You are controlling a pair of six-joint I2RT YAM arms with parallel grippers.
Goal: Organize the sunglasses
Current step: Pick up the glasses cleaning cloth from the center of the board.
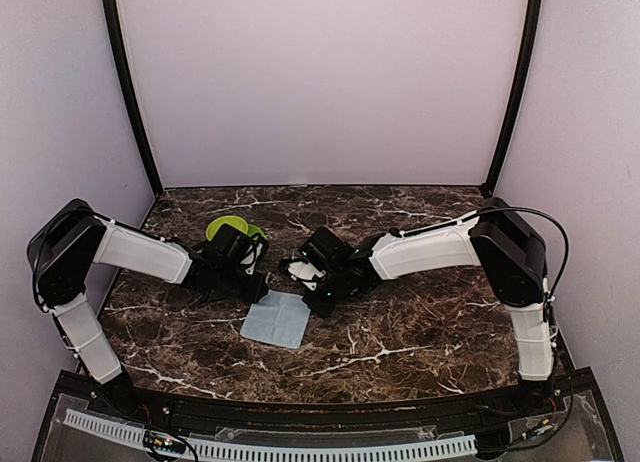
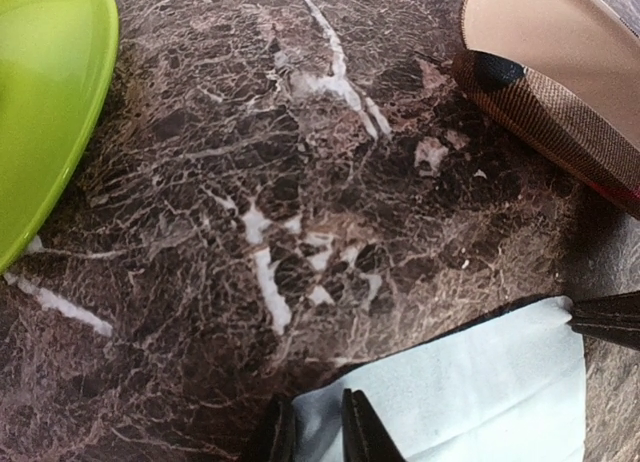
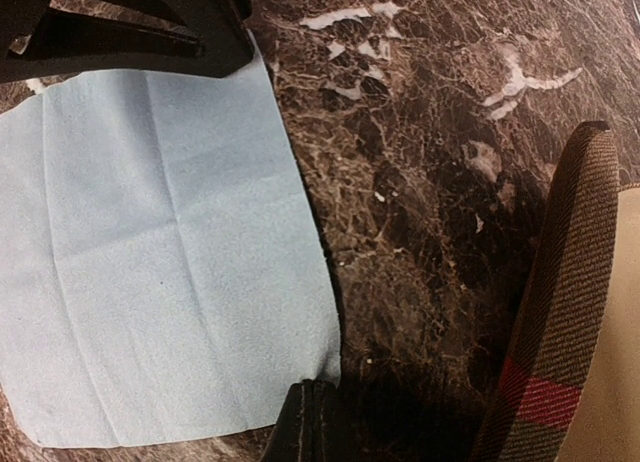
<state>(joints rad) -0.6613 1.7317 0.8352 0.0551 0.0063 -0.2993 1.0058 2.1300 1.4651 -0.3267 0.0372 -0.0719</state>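
so both arms are down at the little blue cloth (image 3: 170,262) right now. The left gripper (image 2: 318,434) has its jaws nearly together with a strip of cloth edge between them, so it looks like it's about to pinch that. The right gripper (image 3: 315,427) shows as one dark closed tip sitting right on the opposite corner, looks clamped on it, though I wouldn't swear how much fabric it has. The open plaid case (image 3: 560,312) lies just off to the side of the right jaws, tan lining up, and a green dish (image 2: 45,102) sits on the far side of the left jaws. Honestly I can't spot the sunglasses in any view; if they're on the table (image 2: 250,182) the arms are hiding them. What I'd worry about: two grippers on one thin cloth means if they pull apart unevenly a corner slips out and it flops in a crumpled heap. A sideways swing by the right arm could also clip the case rim and shove it away
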